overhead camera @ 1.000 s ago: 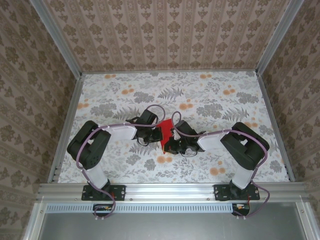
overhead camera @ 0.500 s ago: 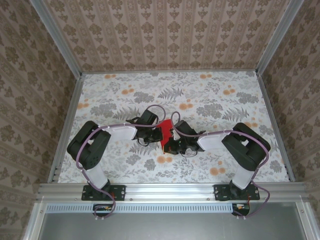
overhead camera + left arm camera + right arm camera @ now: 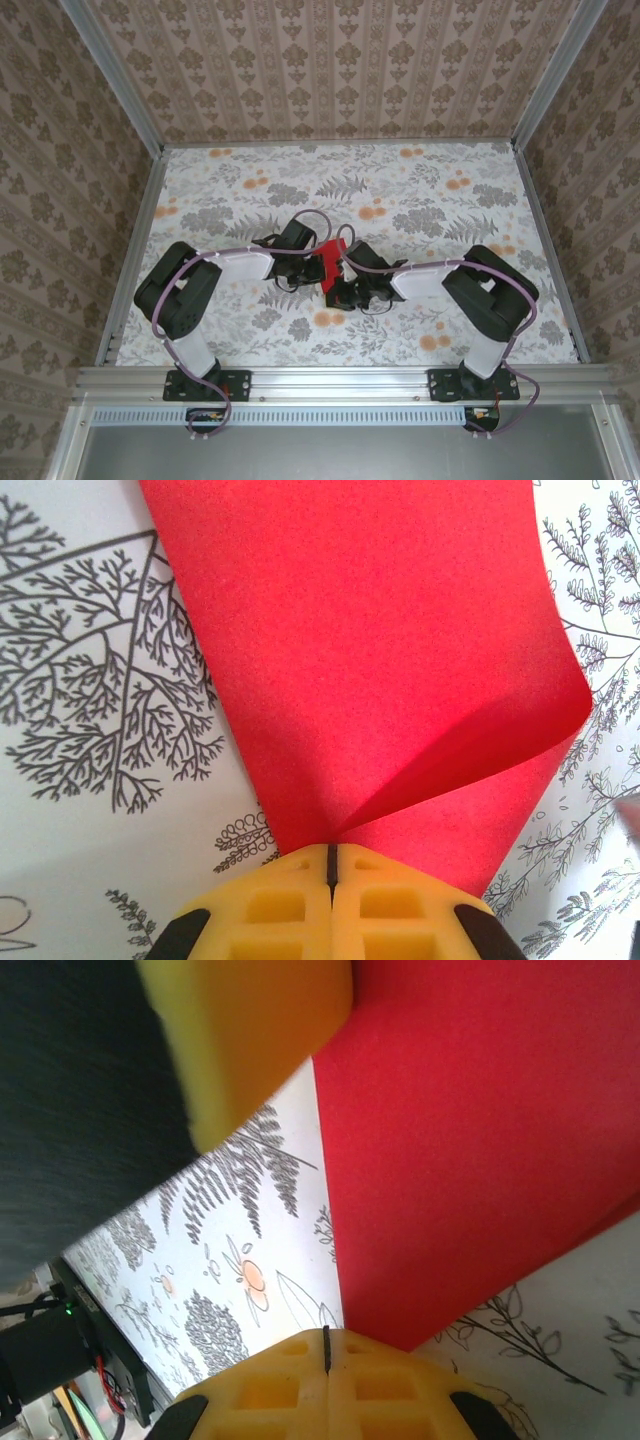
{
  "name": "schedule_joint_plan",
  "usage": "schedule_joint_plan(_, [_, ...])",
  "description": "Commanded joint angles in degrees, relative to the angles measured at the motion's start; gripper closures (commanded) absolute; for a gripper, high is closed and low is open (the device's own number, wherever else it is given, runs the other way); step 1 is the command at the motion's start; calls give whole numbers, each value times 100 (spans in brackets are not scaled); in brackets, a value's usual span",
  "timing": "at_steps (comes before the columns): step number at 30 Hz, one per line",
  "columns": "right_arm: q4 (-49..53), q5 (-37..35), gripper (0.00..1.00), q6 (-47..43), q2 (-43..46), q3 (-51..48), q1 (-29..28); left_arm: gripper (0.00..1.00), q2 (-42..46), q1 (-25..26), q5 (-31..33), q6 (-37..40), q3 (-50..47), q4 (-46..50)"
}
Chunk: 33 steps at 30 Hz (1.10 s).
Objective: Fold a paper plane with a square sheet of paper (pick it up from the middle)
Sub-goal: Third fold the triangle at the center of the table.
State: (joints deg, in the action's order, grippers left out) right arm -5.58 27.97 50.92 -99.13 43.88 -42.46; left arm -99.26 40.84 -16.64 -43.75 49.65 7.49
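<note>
The square sheet of paper (image 3: 329,261) is bright red and stands bent between the two grippers at the table's middle. In the left wrist view the sheet (image 3: 370,660) runs out of my left gripper (image 3: 328,853), which is shut on its near edge, and a soft fold fans out to the right. My left gripper (image 3: 315,263) meets the sheet from the left. My right gripper (image 3: 325,1333) is shut, its tip over the near corner of the sheet (image 3: 470,1140), and no paper shows in its seam. It sits just below and right of the paper (image 3: 342,281).
The table (image 3: 430,200) carries a floral cloth. Aluminium rails (image 3: 135,250) and patterned walls fence it on the left, right and back. The left gripper's yellow finger (image 3: 250,1030) and dark arm fill the upper left of the right wrist view.
The right gripper has crept slightly left toward the paper, and the red sheet looks a little shorter from above. The left arm has barely moved.
</note>
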Motion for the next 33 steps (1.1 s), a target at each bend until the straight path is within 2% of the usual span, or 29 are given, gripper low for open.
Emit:
schedule_joint_plan(1, [131,-313,99,-107,454,151,186,100,-340,21,543,45,-282,926])
schedule_joint_plan(6, [117,-265,99,-176,209,217,438,100,-311,20,531,94,-263,897])
schedule_joint_plan(15, [128,-267,100,-140,-393,488,476,100,-247,17,495,163,-262,858])
schedule_joint_plan(23, [66,-569,100,191,-310,93,476,100,179,21,398,363,35,766])
schedule_joint_plan(28, [-70,-715,100,586,-240,-26,466,90,724,18,201,127,-110,430])
schedule_joint_plan(33, [-428,-907,100,1254,-293,-92,387,84,1234,28,30,-434,-811,-124])
